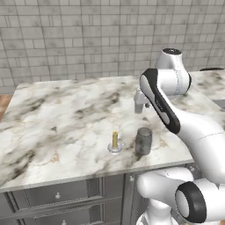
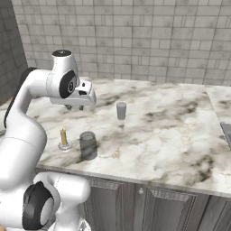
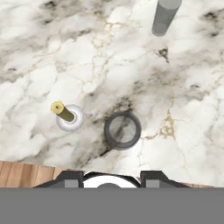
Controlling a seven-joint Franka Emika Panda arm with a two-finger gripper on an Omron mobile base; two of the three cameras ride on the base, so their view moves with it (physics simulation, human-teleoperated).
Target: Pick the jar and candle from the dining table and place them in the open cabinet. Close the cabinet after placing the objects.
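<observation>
The dark grey jar (image 1: 143, 141) (image 2: 88, 145) stands near the front edge of the marble dining table (image 1: 57, 114) (image 2: 171, 126). Just to its left is the yellow candle (image 1: 115, 140) (image 2: 64, 137), upright in its small round silvery holder. My gripper (image 2: 75, 108) hangs well above the table, roughly over the jar and pointing down. In the hand view the jar (image 3: 122, 130) lies just above the gripper (image 3: 111, 178) and the candle (image 3: 65, 113) is to its left. The fingers stand apart, open, with nothing between them. The cabinet is out of view.
A small light grey cylinder (image 2: 121, 110) (image 3: 165, 16) stands further back on the table. The table's front edge with wooden floor (image 3: 26, 173) beyond it lies close to the jar. Dark grey drawer fronts (image 1: 57, 193) sit below the top, and a tiled wall (image 1: 88, 39) rises behind.
</observation>
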